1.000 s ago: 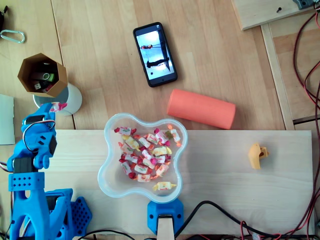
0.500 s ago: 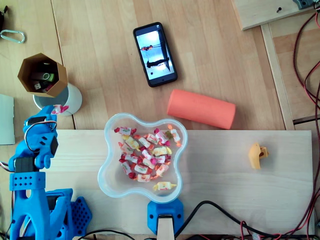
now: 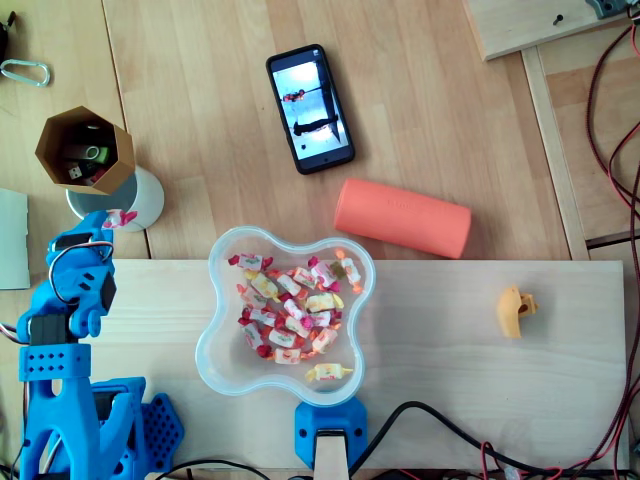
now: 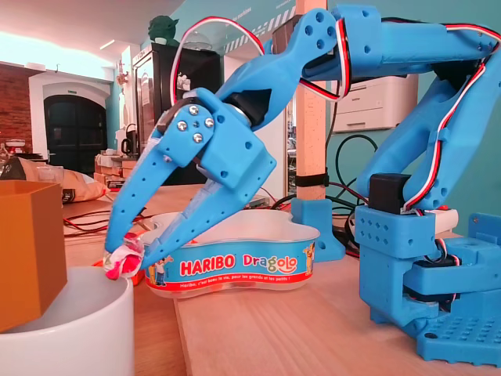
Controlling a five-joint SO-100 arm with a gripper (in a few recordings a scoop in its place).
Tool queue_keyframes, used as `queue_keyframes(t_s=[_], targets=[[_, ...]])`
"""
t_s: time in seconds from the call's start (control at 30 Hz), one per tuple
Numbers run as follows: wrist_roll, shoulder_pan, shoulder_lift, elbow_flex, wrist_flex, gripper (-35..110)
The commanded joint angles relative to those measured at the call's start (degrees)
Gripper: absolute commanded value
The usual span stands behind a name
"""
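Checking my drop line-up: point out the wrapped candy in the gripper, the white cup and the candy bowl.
wrapped candy (image 4: 121, 264): fixed view, on its pink-and-white wrapper.
white cup (image 4: 86, 333): fixed view, on its front wall below the rim.
candy bowl (image 4: 235, 265): fixed view, on its labelled side wall.

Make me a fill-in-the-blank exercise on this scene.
1. The claw is shut on a wrapped candy over the ____ cup.
2. The bowl bears the label Haribo ____.
3. The cylinder beside the bowl is ____.
4. The robot arm is coloured ____.
Missing words: white; Dragolo; orange; blue.
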Motion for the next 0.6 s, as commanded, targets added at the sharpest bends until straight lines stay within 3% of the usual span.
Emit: queue_keyframes(t_s=[0.0,0.57], targets=[[-0.4,-1.1,0.4,-1.2,-0.5,-3],[-0.3,-1.2,-3.0,-1.7,-5.9,-3]])
